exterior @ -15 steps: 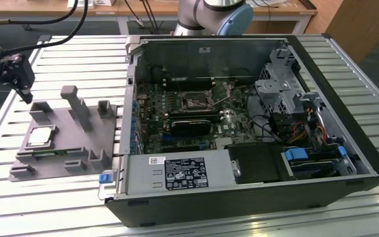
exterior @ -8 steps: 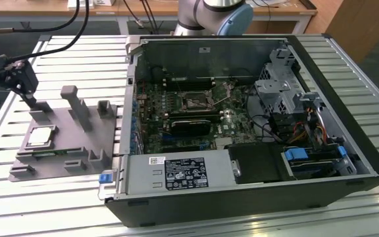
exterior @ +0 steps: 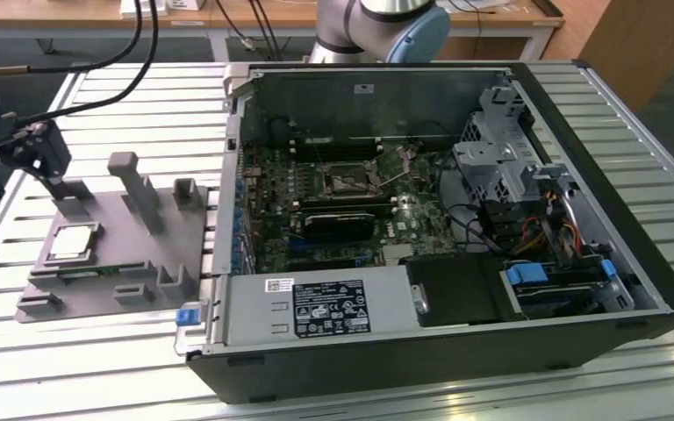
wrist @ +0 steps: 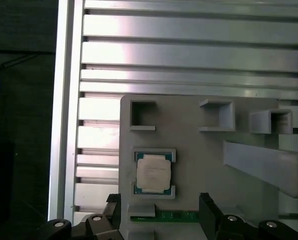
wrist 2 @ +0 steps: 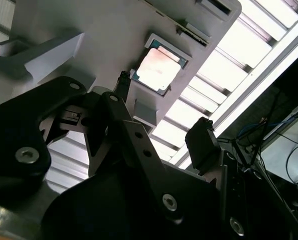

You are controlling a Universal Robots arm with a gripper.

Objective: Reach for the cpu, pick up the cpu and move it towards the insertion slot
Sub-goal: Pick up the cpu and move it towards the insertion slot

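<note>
Arm (exterior: 384, 26): base behind the open computer case (exterior: 431, 351), wrist out over the desk's edge at the exterior view's left. The gripper (wrist: 159, 202) points down above a grey tray (wrist: 199, 150), jaws spread, nothing between them. Surface: slatted metal desk (exterior: 103, 368) carrying tray and case side by side; wooden furniture (exterior: 618, 44) behind. Cpu (wrist: 153, 172): flat in a square recess near the tray's edge away from the case, just ahead of the fingertips, untouched. Insertion slot (exterior: 347, 180): on the board inside the case, well apart from the gripper.

A grey plastic tray (exterior: 109, 237) holding a green circuit strip (wrist: 181, 216) lay on the slatted table (exterior: 68, 368) beside the open computer case (exterior: 431, 360).
</note>
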